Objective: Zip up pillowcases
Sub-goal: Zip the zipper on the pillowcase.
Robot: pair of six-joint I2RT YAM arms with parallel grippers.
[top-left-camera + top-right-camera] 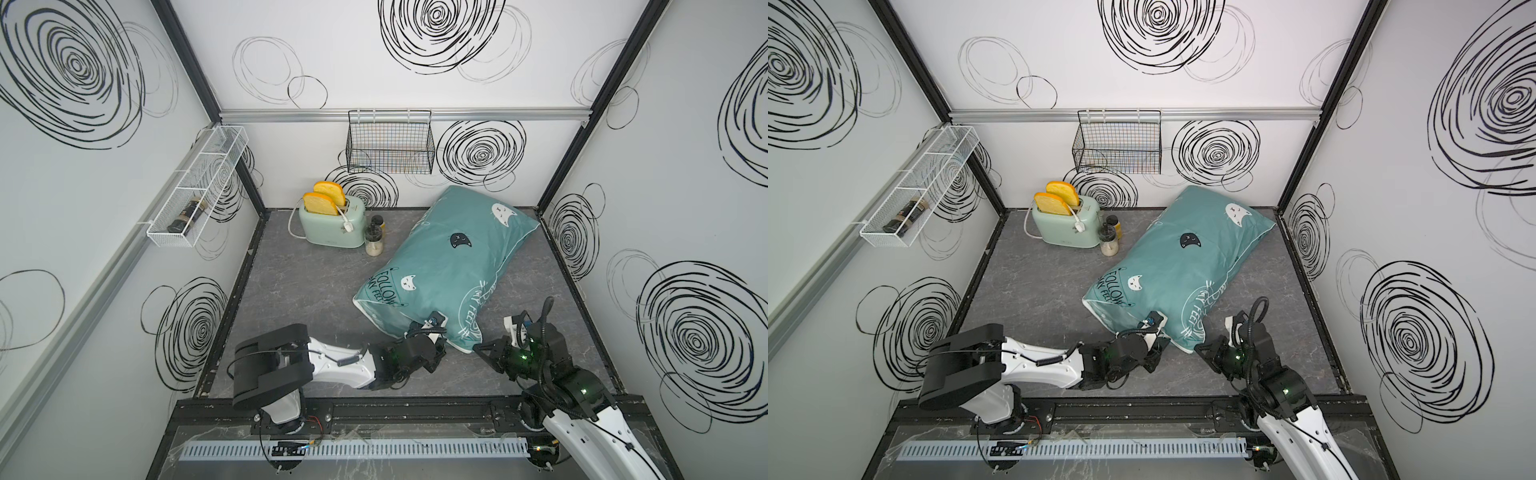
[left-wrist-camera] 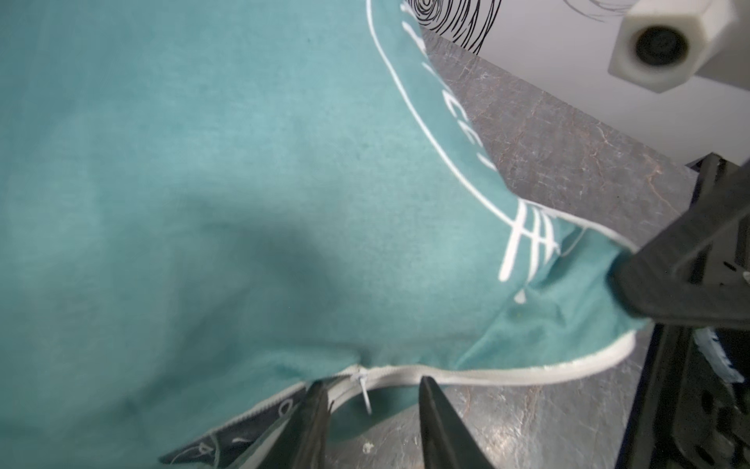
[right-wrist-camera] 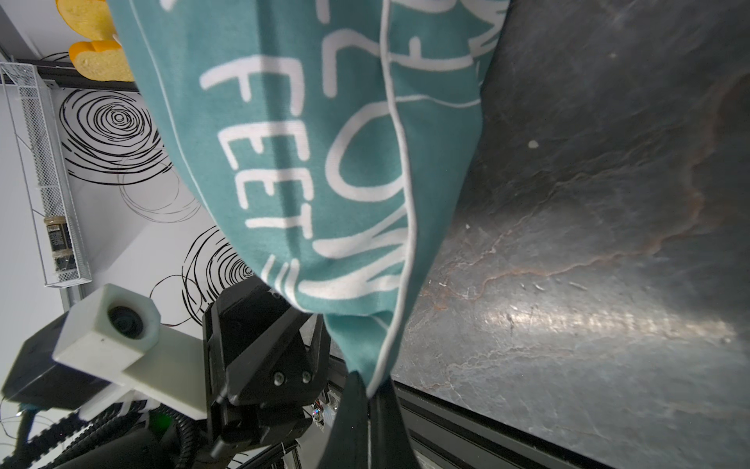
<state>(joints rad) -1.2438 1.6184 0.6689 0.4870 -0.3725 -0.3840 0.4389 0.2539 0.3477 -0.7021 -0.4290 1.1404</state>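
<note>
Our left gripper stands with its jaws apart astride the white zipper pull, not yet pinching it. Our right gripper is clenched on the near corner of the pillowcase, right on its white piping. From that held corner to the pull, the zipper reads as one closed line. Past the pull the two tapes part and a dark inner print shows, so we judge only a short stretch done and the rest left to close; where the open part ends we cannot see. The stuffed pillowcase lies slantwise on the right half of the table, its far end near the back right corner and its near end at the grippers. We count one pillowcase, one zipper, two grippers, one toaster holding two toast slices, two jars just beside it, one white wire rack with one bottle, and one black wire basket.
</note>
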